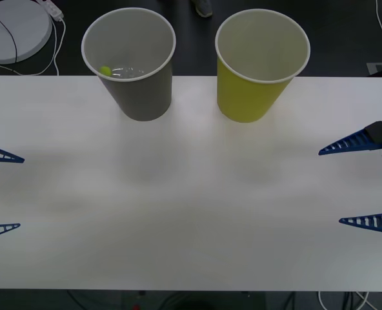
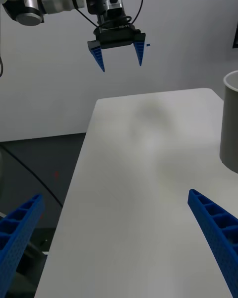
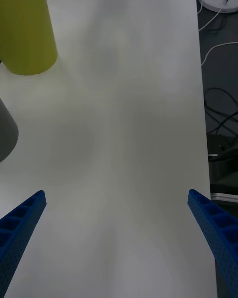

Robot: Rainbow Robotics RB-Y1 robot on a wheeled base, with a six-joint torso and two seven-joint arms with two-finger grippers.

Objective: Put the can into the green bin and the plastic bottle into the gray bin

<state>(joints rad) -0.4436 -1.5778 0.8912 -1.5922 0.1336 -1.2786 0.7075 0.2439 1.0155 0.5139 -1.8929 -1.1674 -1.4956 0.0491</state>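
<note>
The gray bin [image 1: 139, 97] stands upright at the back left of the white table [image 1: 191, 213]. Inside it lies the plastic bottle [image 1: 128, 72], its lime-green cap [image 1: 105, 70] against the wall. To its right stands the green bin [image 1: 252, 97], upright, with only a pale inside showing. The can is out of view. My left gripper [image 1: 4, 192] is open over the table's left edge, and my right gripper [image 1: 330, 187] is open over the right edge. Both hold nothing and are well apart from the bins. The right wrist view has the left gripper [image 2: 119, 57] hanging open across the table.
A white round base [image 1: 13, 29] with cables lies on the floor behind the table's back left. Further cables trail on the floor beside the table edge [image 3: 218, 104]. The gray bin's wall [image 2: 230, 124] and the green bin [image 3: 27, 30] appear in the wrist views.
</note>
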